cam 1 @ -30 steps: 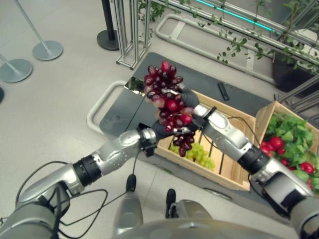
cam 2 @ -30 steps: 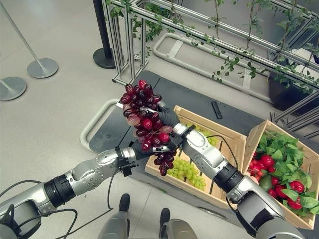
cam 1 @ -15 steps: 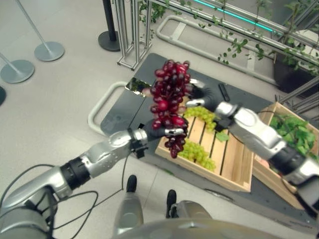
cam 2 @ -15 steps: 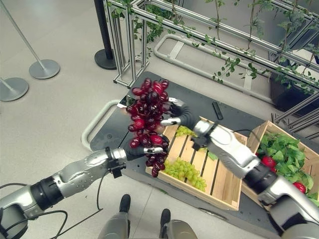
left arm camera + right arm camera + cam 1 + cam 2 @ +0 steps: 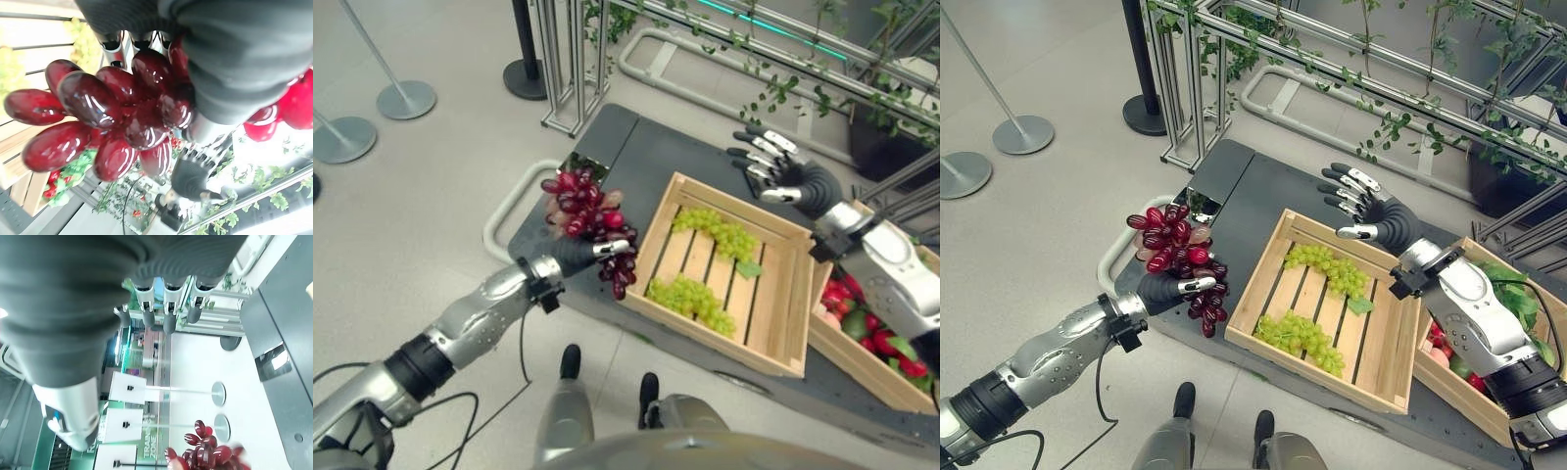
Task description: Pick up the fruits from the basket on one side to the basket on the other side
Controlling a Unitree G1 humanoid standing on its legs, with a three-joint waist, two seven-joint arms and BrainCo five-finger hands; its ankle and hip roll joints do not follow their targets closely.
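Since a second ago your right hand let go and pulled back, fingers spread and empty. Red grapes now hang from your left hand alone, fingers curled round them, left of the wooden crate. Keep that grip snug while you swing left.

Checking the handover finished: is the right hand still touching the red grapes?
Apart. In the right eye view the right hand hangs open beyond the crate, while the left hand alone holds the red grapes.
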